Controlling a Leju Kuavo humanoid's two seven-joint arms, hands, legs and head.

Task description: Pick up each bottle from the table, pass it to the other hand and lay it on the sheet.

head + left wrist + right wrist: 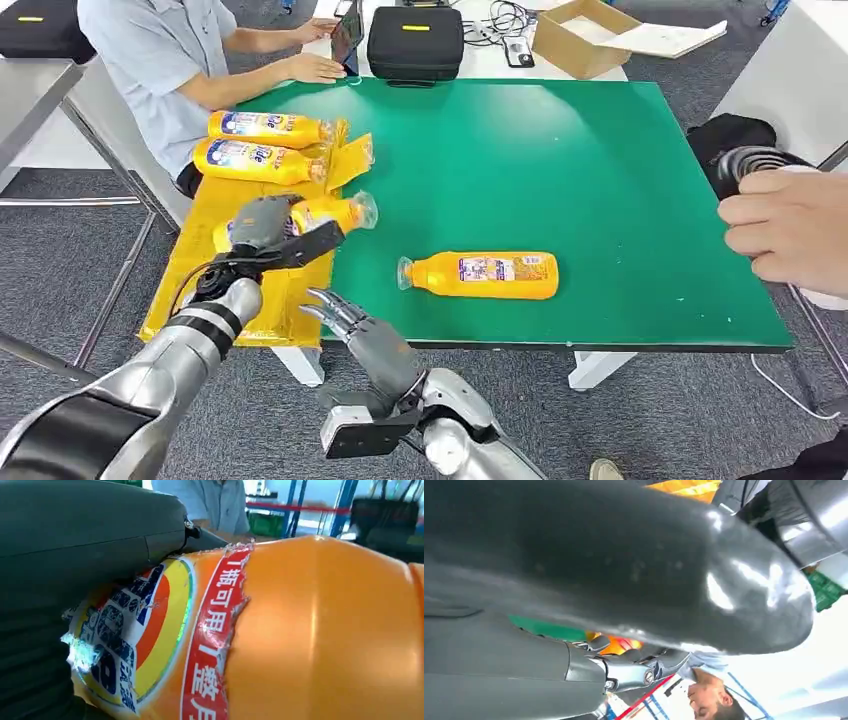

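Observation:
My left hand (268, 230) grips an orange bottle (335, 212) over the yellow sheet (250, 290), cap end toward the table's middle. Up close the same orange bottle (310, 630) shows its torn label, with my left hand (75, 555) wrapped over it. Two more orange bottles (265, 128) (255, 161) lie side by side on the sheet's far part. Another orange bottle (485, 274) lies on its side on the green table (560, 150). My right hand (365, 335) hovers at the table's near edge, fingers spread and holding nothing. The thick grey thumb of my right hand (624, 570) looms large in its wrist view.
A person in a light blue shirt (160, 60) sits at the far left with a tablet. Another person's hand (790, 230) reaches in at the right edge. A black case (415, 42) and a cardboard box (585, 35) stand beyond the table's far edge.

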